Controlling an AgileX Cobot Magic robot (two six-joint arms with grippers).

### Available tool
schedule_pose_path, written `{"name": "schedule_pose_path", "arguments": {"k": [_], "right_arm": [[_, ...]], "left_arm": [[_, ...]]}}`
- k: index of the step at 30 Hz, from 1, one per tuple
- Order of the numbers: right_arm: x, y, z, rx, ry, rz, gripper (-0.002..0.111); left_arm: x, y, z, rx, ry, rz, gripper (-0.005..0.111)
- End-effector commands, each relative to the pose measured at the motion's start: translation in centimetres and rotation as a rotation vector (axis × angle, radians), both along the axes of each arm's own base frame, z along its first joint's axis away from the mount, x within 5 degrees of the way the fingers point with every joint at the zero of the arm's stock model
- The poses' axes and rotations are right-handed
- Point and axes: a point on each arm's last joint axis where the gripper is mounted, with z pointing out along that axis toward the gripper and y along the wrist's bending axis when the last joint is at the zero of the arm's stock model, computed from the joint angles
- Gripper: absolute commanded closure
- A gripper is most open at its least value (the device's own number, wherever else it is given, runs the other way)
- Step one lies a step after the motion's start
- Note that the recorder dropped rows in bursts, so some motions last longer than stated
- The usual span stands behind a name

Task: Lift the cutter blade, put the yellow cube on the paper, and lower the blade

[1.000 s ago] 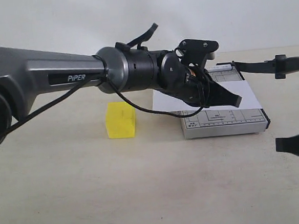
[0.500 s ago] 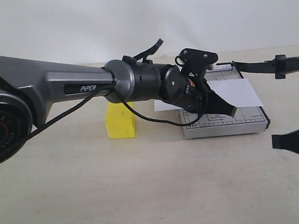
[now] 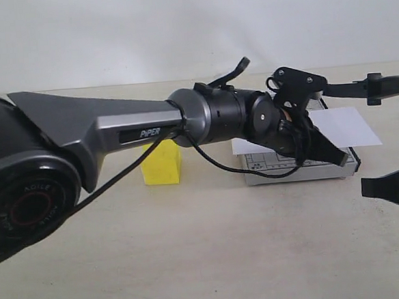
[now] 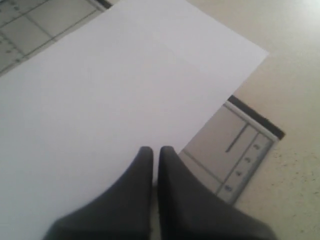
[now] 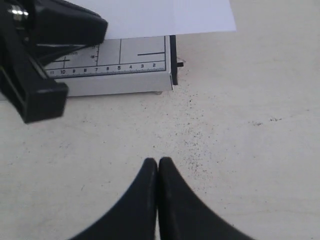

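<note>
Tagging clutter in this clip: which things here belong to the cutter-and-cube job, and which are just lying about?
Belongs to the job:
cutter blade, grey gridded base, paper, yellow cube, left claw, right claw.

Not part of it:
only the table and the wall behind; no loose extras seen.

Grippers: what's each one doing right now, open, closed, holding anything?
Left gripper: closed, nothing gripped, tips over the paper.
Right gripper: closed, empty, over the bare table.
</note>
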Motion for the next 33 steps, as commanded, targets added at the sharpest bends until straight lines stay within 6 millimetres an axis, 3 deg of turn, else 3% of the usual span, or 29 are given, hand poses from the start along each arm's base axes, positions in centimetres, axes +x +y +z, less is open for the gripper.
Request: {"name": "schedule_pose_path", "arguments": {"k": [1,8,12,15,23,26,30,33], "right_arm": [[-0.1,-0.1,-0.1,-0.011,0.002,0.007,0.108],[-0.2,-0.2,-0.2,-0.020,0.015,0.001,0.108],[-0.2,-0.2,-0.2,-0.020,0.015,0.001,0.108],[-0.2,-0.2,-0.2,-0.020,0.015,0.001,0.108],[-0.1,-0.2,-0.2,-0.019,0.013,0.002,0.108],[-0.1,-0.2,-0.2,-0.019,0.013,0.002,0.108],[-0.2,-0.3,-0.2,-0.022,0.018,-0.001,0.108],[-0.2,-0.3,-0.2,-0.022,0.018,-0.001,0.108]], "left_arm": [[-0.8,-1.1,-1.5,0.023,0.021,-0.031,0.102],[-0.4,-1.4,-2.7,0.016,0.028,-0.018,0.102],[-0.2,-1.6,-2.4,-0.003,0.017,-0.012,0.102],[0.0,-1.8,-1.0,-0.042,-0.023,-0.004,0.102],[-0.2,-1.4,6.7,-0.217,-0.054,0.076,0.102],[-0.7,-0.5,8.3,-0.290,-0.066,0.126,0.102],[-2.0,1.9,8.2,-0.334,-0.104,0.182,0.102],[-3.8,6.1,7.0,-0.367,-0.152,0.286,0.102]]}}
